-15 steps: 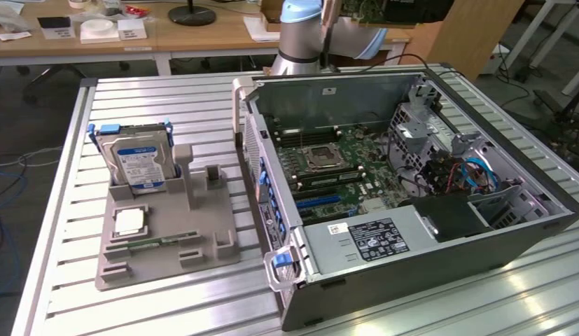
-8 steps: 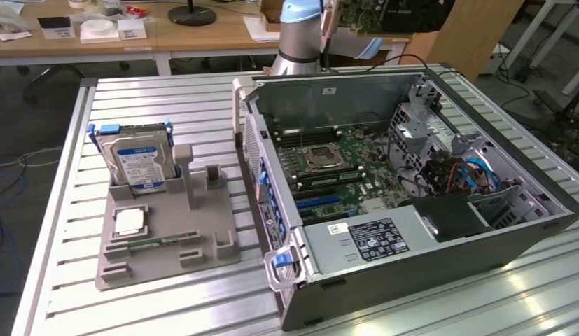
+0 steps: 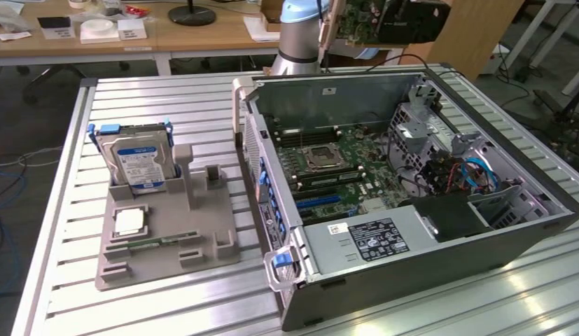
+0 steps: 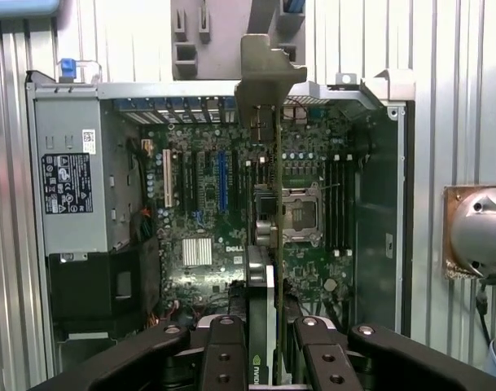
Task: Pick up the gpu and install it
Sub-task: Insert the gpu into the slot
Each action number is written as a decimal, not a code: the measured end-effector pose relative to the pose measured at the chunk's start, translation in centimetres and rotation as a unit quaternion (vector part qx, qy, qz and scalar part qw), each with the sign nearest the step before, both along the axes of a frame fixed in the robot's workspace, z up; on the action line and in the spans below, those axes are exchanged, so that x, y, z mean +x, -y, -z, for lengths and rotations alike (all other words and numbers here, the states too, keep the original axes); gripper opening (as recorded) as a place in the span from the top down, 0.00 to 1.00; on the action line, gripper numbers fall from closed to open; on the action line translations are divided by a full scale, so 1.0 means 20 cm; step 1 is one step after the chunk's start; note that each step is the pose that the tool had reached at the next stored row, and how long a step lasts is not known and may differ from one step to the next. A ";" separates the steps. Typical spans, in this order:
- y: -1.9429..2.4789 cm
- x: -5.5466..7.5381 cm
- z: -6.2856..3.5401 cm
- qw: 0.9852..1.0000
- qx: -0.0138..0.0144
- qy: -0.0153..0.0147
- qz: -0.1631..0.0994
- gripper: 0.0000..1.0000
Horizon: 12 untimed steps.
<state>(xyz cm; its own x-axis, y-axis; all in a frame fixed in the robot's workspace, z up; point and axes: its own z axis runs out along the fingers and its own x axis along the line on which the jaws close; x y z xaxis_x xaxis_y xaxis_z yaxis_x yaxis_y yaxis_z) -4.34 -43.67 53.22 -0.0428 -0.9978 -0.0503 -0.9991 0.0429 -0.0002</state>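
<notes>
Item 1. Black two-fingered gripper (image 4: 264, 326) on the silver and pale blue robot arm (image 3: 299, 31). The jaws were clenched on the thin, flat, dark gpu (image 4: 262, 277) with its silver metal end bracket, one finger against each face of the card. The gpu hung edge-on in the air above the open case, not seated in any slot. Its bracket end pointed toward the case wall that carries the slot covers.

Item 2. Dark grey metal computer case (image 3: 541, 210), lying on its side with the panel off. Inside were a green motherboard (image 4: 199, 204), a square silver processor socket (image 3: 324, 157) and a grey power supply box with a black-and-white label (image 3: 378, 238). Seen from the wrist, the card's edge ran across the board just beside the socket.

Item 3. Grey moulded plastic fixture (image 3: 200, 231), beside the case on the exterior view's left. It held:
- a silver hard drive with a blue label (image 3: 135, 164), standing upright
- a square silver processor chip (image 3: 129, 222), lying flat
- a slim green memory stick (image 3: 149, 243), lying in its groove

Item 4. Slatted aluminium table (image 3: 149, 98), bearing case and fixture. Wooden desks (image 3: 205, 38) stood behind it.
</notes>
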 end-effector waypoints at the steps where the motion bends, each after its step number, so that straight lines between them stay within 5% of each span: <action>1: 0.000 0.00 0.010 1.000 0.000 0.000 0.000 0.73; 12: 0.000 0.00 0.052 1.000 0.000 0.000 0.000 0.73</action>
<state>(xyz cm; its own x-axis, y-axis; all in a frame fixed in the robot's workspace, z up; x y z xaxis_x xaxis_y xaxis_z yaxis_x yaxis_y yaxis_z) -4.29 -43.66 52.18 -0.0424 -0.9978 -0.0504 -0.9991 0.0425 -0.0002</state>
